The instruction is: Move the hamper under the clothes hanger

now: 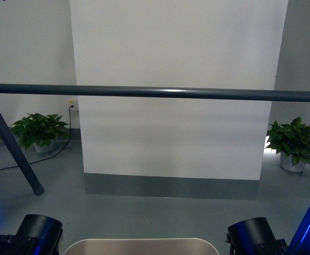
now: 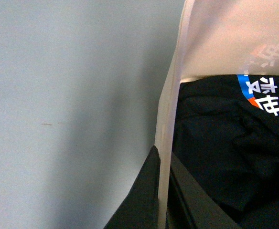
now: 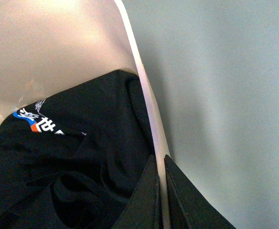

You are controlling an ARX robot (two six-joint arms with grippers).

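Observation:
The beige hamper (image 1: 139, 246) shows only as its rolled rim at the bottom middle of the front view, between my two arms. The clothes hanger's long dark grey bar (image 1: 160, 92) crosses the whole front view ahead of the hamper, with one angled leg (image 1: 14, 150) at the left. My left gripper (image 2: 162, 191) is shut on the hamper's thin side rim (image 2: 170, 109). My right gripper (image 3: 161, 193) is shut on the opposite rim (image 3: 146, 95). A black garment with blue and white print (image 2: 225, 148) lies inside the hamper; it also shows in the right wrist view (image 3: 68, 157).
A white wall panel (image 1: 176, 48) with a grey skirting stands behind the bar. Potted plants sit on the floor at the left (image 1: 41, 130) and right (image 1: 295, 142). A black cable (image 1: 65, 143) runs across the grey floor (image 1: 160, 218).

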